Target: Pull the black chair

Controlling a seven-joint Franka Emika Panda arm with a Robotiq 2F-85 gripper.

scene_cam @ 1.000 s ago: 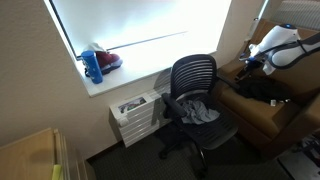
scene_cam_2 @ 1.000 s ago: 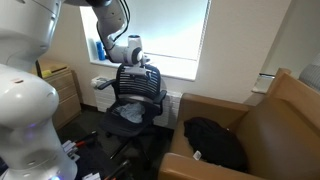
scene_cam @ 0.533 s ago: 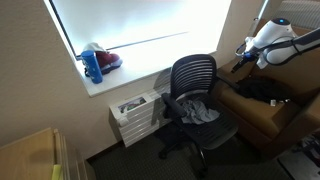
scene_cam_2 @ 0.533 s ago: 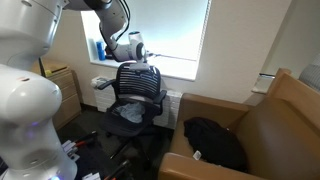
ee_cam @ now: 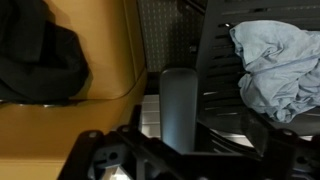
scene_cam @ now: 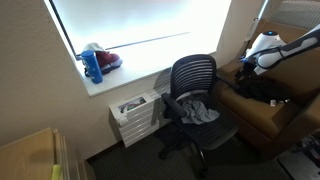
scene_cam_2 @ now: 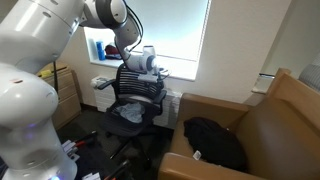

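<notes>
Gripper (scene_cam_2: 156,69) beside the black chair (scene_cam_2: 135,95); fully open, holding nothing.
I read it above the gap between the chair and the brown armchair; the jaws are wide open and empty, contact I cannot tell. Wrist view lists: the chair's grey armrest (ee_cam: 178,105), grey cloth (ee_cam: 270,60) on the seat, brown armchair (ee_cam: 110,50) alongside, carrying a black bundle (ee_cam: 40,55).
</notes>
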